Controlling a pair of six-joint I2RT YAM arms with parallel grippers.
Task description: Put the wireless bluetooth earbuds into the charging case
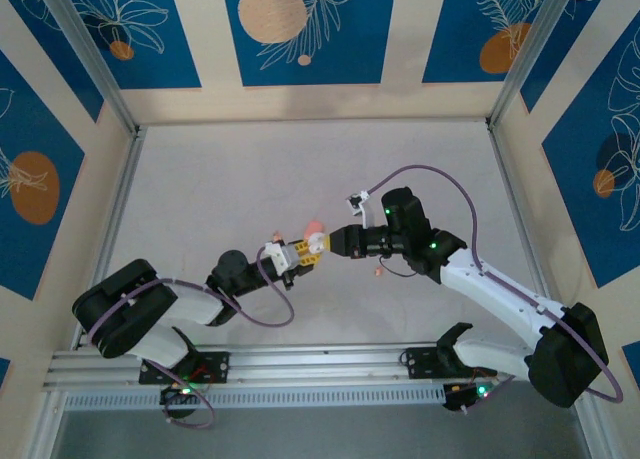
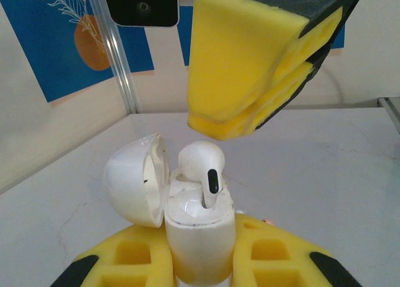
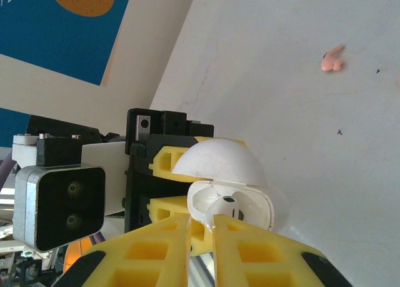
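Behind the open charging case (image 2: 199,237), clamped in left jaws, right wrist view reveals a loose earbud (image 3: 332,59); right jaws narrow.

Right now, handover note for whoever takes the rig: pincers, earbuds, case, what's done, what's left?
Left pincer: shut on the charging case, held upright, lid hinged open.
Right pincer: fingers nearly together just above the case, released or not, cannot tell.
Earbud in the case: stem in its slot, bud head sticking out, not fully seated.
Second earbud: loose on the table, beyond the pincers.
Done: case open, first bud started.
Left: press it home, fetch and insert the second one.
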